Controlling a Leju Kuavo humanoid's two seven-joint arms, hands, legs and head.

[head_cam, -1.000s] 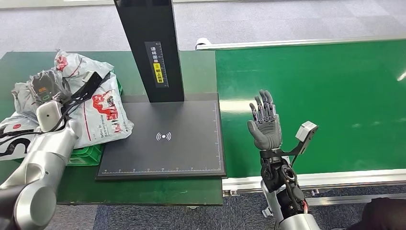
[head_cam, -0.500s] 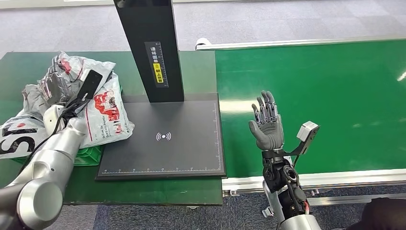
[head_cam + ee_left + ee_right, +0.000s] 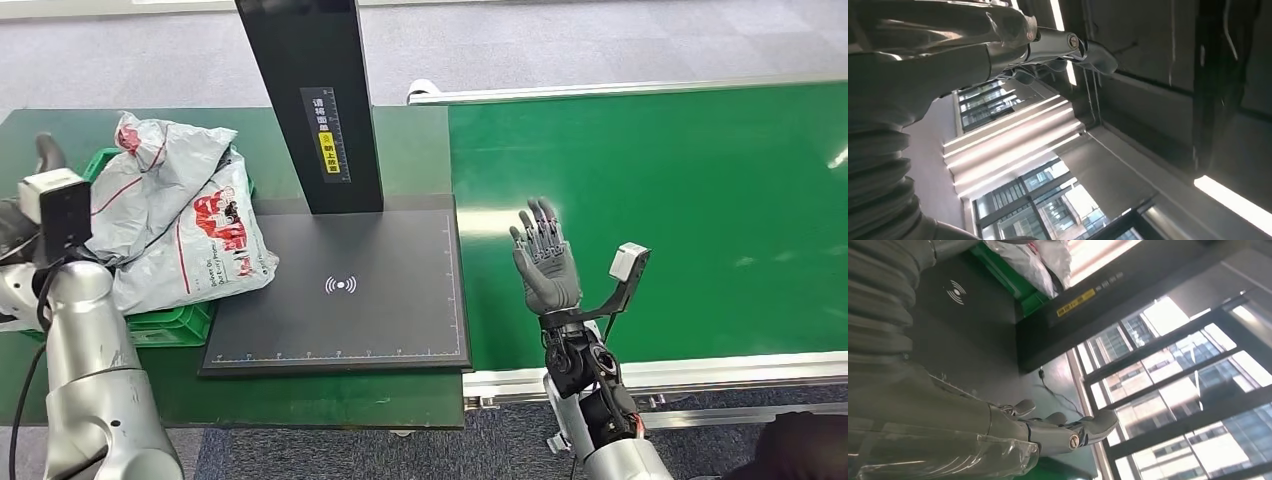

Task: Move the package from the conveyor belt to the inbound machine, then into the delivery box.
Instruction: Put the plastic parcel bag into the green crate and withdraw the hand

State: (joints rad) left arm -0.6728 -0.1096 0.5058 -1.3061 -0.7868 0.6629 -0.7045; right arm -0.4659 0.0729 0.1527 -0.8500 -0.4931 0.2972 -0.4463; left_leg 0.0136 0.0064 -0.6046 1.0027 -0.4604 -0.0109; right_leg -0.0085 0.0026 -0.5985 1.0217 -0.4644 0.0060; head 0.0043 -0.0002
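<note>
**Package in delivery box; both hands free**

The grey plastic mailer package with red print (image 3: 180, 215) lies crumpled in the green plastic delivery box (image 3: 170, 325), at the left of the black flat inbound machine platform (image 3: 340, 290) with its black upright column (image 3: 315, 100). It overhangs the box rim toward the platform.

The left hand (image 3: 1048, 45) is raised at the far left, beside the box; its fingers are extended and hold nothing.

The right hand (image 3: 543, 258) is upright, palm open with fingers spread, empty, above the green conveyor belt (image 3: 690, 200) just beside the platform.
</note>
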